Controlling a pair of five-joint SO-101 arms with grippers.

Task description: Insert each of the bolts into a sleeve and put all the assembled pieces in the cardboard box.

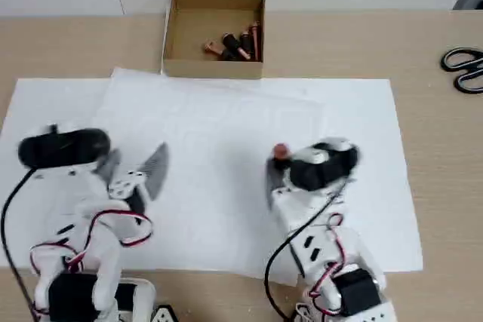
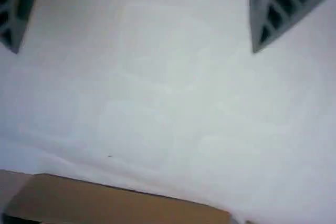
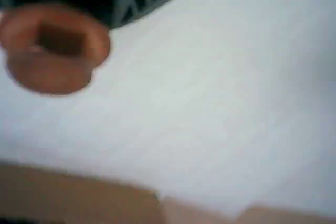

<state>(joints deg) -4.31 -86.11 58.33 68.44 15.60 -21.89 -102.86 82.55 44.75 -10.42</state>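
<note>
Wooden table [image 1: 75,43], large white paper sheet [image 1: 226,186] spread flat over the work area; the paper looks smooth, so small round parts would likely roll or slide on it. Left gripper [image 1: 134,167] hangs over the paper's left half, jaws spread wide with nothing between them. Cardboard box [image 1: 175,35] sits at the far edge, centre, touching the paper; several assembled pieces [image 1: 234,44], copper and black, lie in its right part. Right gripper [image 1: 276,162] is over the paper right of centre, clamped on a copper piece [image 3: 52,45] with a flanged round head and a dark recess. Cannot tell whether it carries a sleeve. Judgement: small, rigid, light, smooth-sided, so prone to slip or twist in the jaws; best held across the shank just below the flange. Box walls thin and light, may shift if bumped. Scissors [image 1: 464,69] lie at the far right, well apart.
</note>
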